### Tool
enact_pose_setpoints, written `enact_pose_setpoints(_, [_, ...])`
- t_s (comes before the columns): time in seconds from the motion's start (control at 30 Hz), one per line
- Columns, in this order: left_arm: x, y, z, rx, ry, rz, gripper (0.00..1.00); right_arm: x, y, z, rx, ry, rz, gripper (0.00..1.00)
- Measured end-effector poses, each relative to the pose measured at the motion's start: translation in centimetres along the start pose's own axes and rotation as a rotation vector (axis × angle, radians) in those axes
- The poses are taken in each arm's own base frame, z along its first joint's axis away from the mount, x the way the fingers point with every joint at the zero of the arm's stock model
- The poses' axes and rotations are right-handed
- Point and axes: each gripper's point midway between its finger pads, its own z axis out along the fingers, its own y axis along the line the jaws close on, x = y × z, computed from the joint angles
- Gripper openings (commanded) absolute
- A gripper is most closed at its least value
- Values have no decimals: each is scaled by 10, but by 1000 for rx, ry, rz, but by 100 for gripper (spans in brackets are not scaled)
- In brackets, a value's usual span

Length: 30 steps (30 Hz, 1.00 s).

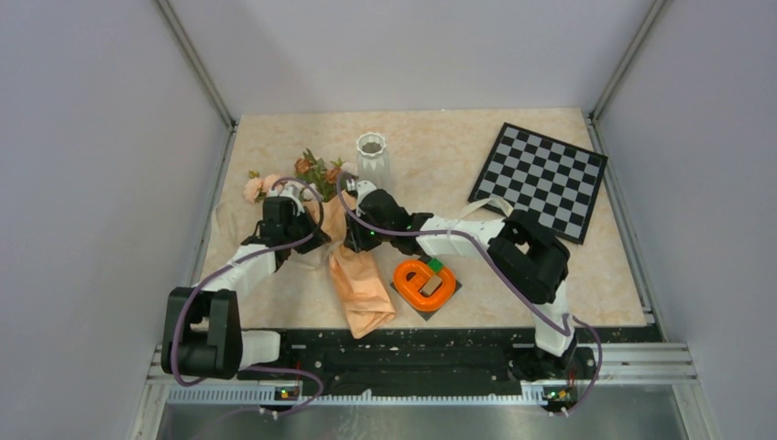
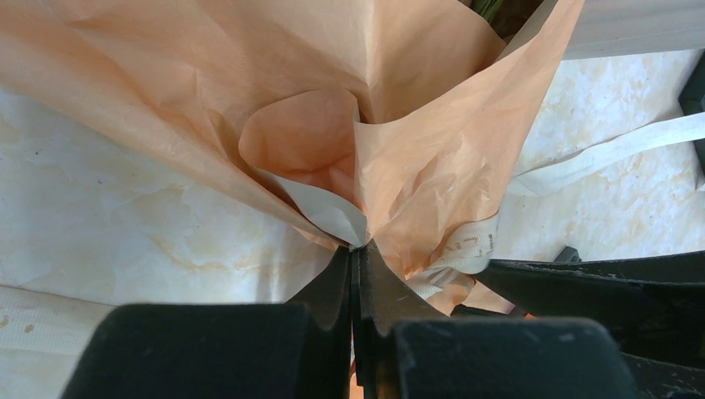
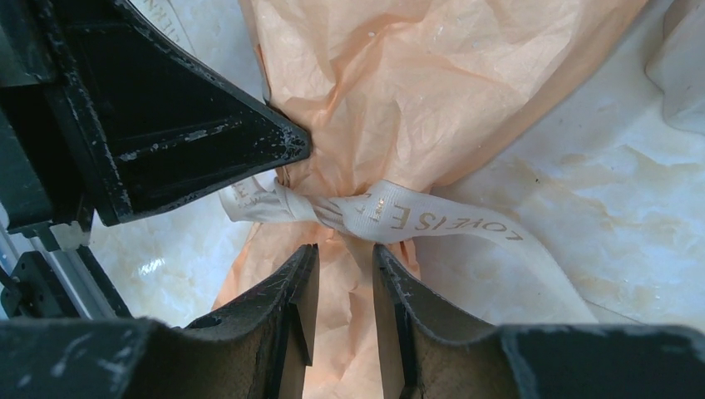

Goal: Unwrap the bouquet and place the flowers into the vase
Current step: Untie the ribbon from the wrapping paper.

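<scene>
Flanking 1 bouquet (image 1: pixel 362 284): L fingers (image 2: pixel 331 287), R fingers (image 3: pixel 298 287); 1 vase (image 1: pixel 373 160) behind.

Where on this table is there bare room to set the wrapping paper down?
Bare tabletop lies between the vase and the checkerboard, and along the near edge right of the orange ring, partly under the right arm. Left of centre is crowded: the bouquet and its ribbon lie there.

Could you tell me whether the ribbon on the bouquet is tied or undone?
Tied: the ribbon is knotted tight around the bouquet, cinching its paper.
</scene>
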Motion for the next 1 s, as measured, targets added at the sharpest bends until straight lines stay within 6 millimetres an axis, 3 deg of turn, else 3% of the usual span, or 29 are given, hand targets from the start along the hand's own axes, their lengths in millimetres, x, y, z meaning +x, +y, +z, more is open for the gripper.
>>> enact_pose_setpoints(0.7, [2, 1, 3, -3, 12, -3, 0, 2, -16, 16, 14, 18, 40, 35])
enact_pose_setpoints(1.0, [2, 2, 3, -4, 12, -3, 0, 0, -15, 19, 3, 17, 45, 3])
